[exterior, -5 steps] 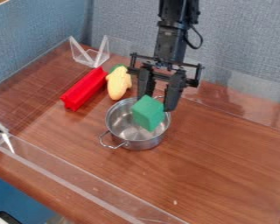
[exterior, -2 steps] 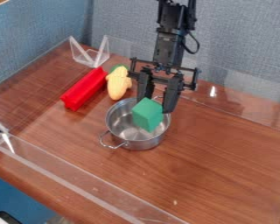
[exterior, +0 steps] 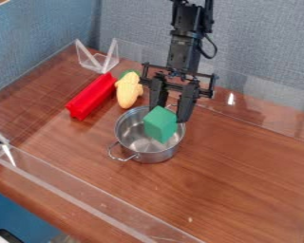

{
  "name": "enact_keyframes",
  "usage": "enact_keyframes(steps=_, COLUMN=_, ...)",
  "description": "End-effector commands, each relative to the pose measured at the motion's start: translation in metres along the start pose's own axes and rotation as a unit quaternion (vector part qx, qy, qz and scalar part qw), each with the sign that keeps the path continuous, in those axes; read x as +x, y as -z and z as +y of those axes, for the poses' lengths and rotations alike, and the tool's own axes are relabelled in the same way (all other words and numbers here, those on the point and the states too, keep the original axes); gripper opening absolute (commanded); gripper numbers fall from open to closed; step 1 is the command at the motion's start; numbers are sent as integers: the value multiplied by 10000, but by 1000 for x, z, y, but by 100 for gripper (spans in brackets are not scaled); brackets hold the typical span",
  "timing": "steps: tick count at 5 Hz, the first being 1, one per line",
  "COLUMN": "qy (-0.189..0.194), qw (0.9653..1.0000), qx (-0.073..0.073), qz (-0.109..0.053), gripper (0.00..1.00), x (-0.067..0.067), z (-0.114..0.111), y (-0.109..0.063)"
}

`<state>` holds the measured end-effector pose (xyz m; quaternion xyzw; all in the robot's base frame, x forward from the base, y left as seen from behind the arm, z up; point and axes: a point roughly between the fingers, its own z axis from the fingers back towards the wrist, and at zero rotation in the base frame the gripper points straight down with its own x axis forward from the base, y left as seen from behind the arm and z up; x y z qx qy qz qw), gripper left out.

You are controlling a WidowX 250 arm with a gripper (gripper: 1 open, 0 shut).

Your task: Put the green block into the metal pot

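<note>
The green block (exterior: 161, 121) hangs over the open top of the metal pot (exterior: 138, 144), its lower edge about level with the pot's rim. My gripper (exterior: 171, 102) comes down from above and behind and is shut on the block's upper part. The shiny steel pot stands on the wooden table, one little handle facing the front left. The fingertips are partly hidden behind the block.
A long red block (exterior: 90, 95) and a yellow rounded object (exterior: 128, 90) lie just left of the pot. Clear plastic walls (exterior: 66, 180) ring the wooden table (exterior: 231, 171), and a blue partition stands behind.
Compared with a second ago the gripper and block have shifted only slightly; since the last earlier frame nothing has visibly moved.
</note>
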<state>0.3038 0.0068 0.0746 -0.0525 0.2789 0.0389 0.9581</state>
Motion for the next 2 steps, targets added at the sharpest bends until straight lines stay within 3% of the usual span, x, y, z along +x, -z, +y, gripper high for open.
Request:
enact_keyframes(steps=1, qy=12, qw=9995, qx=-18, qz=-318, gripper=0, x=-1, z=3, y=-19)
enact_keyframes(steps=2, qy=45, qw=9995, qx=-22, qz=-322, gripper=0, x=-1, z=3, y=-20)
